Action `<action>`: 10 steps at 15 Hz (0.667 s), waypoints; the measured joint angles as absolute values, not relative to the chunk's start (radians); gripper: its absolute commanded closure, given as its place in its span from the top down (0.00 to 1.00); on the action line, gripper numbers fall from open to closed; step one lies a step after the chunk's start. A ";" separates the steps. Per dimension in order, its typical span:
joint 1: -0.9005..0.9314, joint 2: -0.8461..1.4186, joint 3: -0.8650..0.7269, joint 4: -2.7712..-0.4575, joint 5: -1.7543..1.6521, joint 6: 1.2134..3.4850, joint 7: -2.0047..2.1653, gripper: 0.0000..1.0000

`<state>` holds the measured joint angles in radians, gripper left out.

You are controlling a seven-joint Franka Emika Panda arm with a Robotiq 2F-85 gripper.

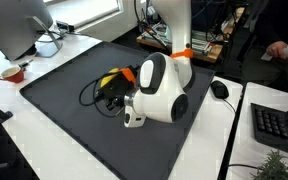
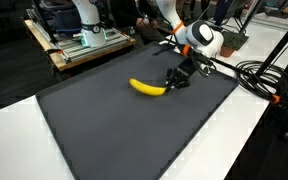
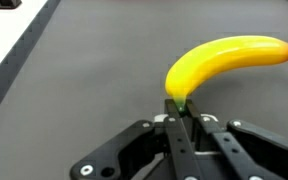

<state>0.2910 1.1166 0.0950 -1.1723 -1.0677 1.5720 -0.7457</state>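
A yellow banana (image 2: 145,87) lies on the dark grey mat (image 2: 104,130). In the wrist view the banana (image 3: 224,62) curves up to the right, and its stem end sits pinched between my gripper's (image 3: 180,110) two fingers. My gripper (image 2: 174,83) is low at the banana's right end in an exterior view, shut on the stem. In an exterior view my black gripper hides most of the banana; only a yellow bit (image 1: 111,78) shows.
A red mug (image 1: 12,73) and a monitor (image 1: 14,25) stand off the mat's far left. A black mouse (image 1: 220,89) and keyboard (image 1: 280,128) lie on the white table. A wooden cart (image 2: 79,45) and black cables (image 2: 269,75) border the mat.
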 measured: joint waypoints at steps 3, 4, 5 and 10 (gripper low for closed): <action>0.287 1.120 0.095 -1.172 -1.068 1.579 -0.746 0.03; 0.284 1.122 0.095 -1.172 -1.068 1.579 -0.746 0.03; 0.282 1.124 0.095 -1.172 -1.068 1.579 -0.747 0.03; 0.269 1.133 0.095 -1.172 -1.068 1.601 -0.753 0.03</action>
<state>0.2687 1.1332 0.0949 -1.1723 -1.0675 1.6013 -0.7532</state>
